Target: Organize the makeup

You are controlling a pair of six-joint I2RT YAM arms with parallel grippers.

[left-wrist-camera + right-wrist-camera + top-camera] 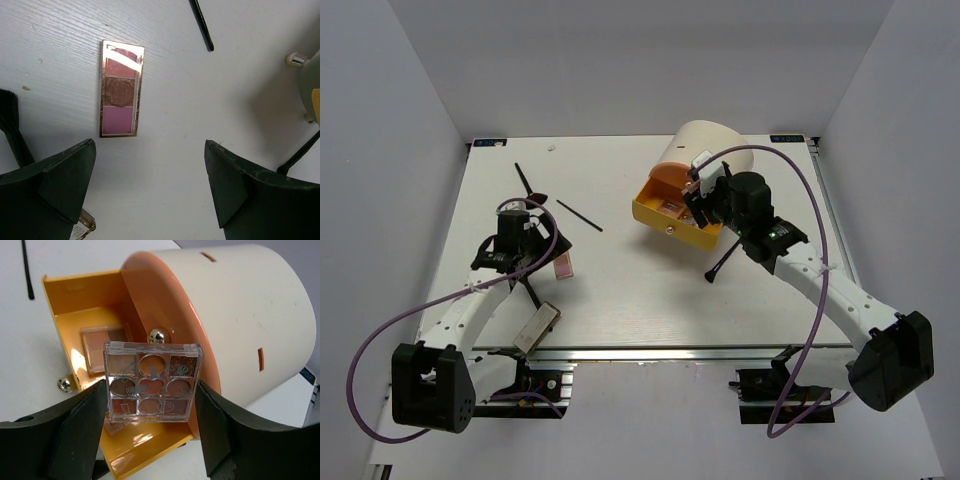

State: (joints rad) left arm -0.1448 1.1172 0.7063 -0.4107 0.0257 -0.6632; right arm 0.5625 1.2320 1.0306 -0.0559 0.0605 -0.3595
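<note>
Palette (152, 381) (in right hand (150, 392)) over open drawer (85, 290).

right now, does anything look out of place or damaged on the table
The silvery-beige rectangular compact lies askew right by the near edge of the white table. The brown middle pan of the narrow pink three-pan palette looks rough, possibly crumbled. Thin black brushes lie scattered at odd angles.
</note>
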